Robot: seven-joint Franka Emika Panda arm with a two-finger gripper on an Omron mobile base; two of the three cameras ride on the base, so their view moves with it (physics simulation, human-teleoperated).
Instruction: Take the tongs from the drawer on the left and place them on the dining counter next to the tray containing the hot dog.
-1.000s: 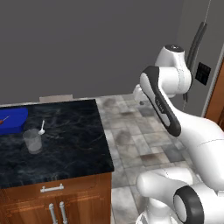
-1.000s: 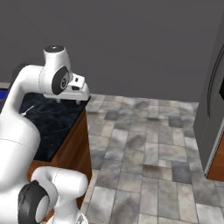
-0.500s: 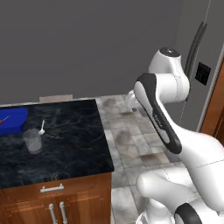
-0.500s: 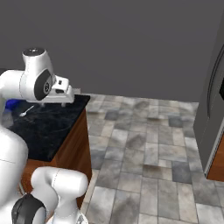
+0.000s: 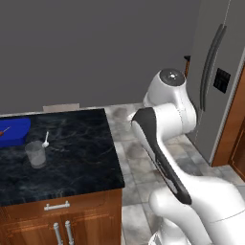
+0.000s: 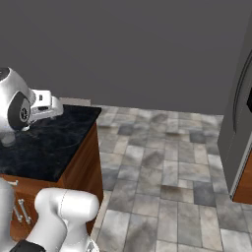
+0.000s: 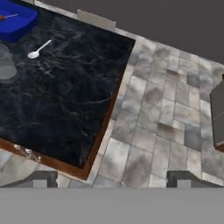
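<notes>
The dining counter point(image 5: 72, 158) has a black veined marble top and a wooden base. At its far left end sits the blue tray point(image 5: 12, 130) holding the hot dog point(image 5: 4, 130). The drawer point(image 5: 95, 201), with a short silver bar handle, is shut just under the counter top. The tongs are hidden. My gripper point(image 7: 112, 179) hangs open and empty above the floor beside the counter's right corner. Its hand view looks down on the counter point(image 7: 65, 96), the tray point(image 7: 15, 19) and the hot dog point(image 7: 2, 17).
A white spoon point(image 5: 46, 139) and a clear glass point(image 5: 35, 153) stand on the marble right of the tray. A grey seat back point(image 5: 61, 107) rises behind the counter. Tiled floor point(image 6: 162, 167) spreads to the right, up to the fridge point(image 5: 215, 72).
The arm has swung left toward the counter, carrying the hand nearer the counter's right end. The jaws stay wide apart.
</notes>
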